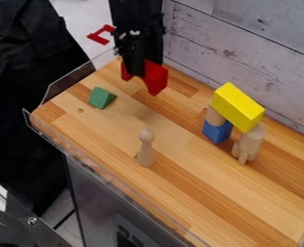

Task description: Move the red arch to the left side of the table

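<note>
Holding red arch (155, 78) above table (199, 185), gripper (136, 71) seemingly closed on it.

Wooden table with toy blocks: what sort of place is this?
Probably a robotics lab: a black robot arm holds a red arch over the wooden table, where a yellow block tops a small stack.

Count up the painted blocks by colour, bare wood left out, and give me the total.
Red: 1, the arch in the pincer
Green: 1, the wedge
Yellow: 1, the long block
Blue: 1, the small block
Total: 4
</note>
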Action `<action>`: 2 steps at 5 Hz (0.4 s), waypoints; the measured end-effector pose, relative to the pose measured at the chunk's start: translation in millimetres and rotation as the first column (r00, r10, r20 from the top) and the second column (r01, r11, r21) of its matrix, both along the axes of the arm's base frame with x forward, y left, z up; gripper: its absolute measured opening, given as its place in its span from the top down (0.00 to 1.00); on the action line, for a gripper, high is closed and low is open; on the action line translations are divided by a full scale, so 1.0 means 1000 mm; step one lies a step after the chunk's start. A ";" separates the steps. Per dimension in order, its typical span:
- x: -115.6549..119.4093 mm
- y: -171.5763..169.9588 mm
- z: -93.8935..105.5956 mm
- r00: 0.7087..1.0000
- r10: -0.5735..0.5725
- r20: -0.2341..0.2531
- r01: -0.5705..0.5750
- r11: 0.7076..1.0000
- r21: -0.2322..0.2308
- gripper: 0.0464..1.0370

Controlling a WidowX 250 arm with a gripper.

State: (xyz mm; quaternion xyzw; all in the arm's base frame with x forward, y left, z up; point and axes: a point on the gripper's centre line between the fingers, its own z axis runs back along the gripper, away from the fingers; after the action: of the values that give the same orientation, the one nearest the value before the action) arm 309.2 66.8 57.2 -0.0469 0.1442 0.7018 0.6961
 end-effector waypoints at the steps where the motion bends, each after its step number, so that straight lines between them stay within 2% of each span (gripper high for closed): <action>1: -0.002 -0.002 -0.016 0.999 -0.014 -0.042 0.014 1.000 -0.017 0.49; 2: 0.004 -0.003 -0.029 0.997 -0.039 -0.063 0.038 0.999 -0.017 0.49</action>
State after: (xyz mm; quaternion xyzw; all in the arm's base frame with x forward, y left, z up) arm 312.8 63.8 28.5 -0.0275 0.1728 0.6883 0.7040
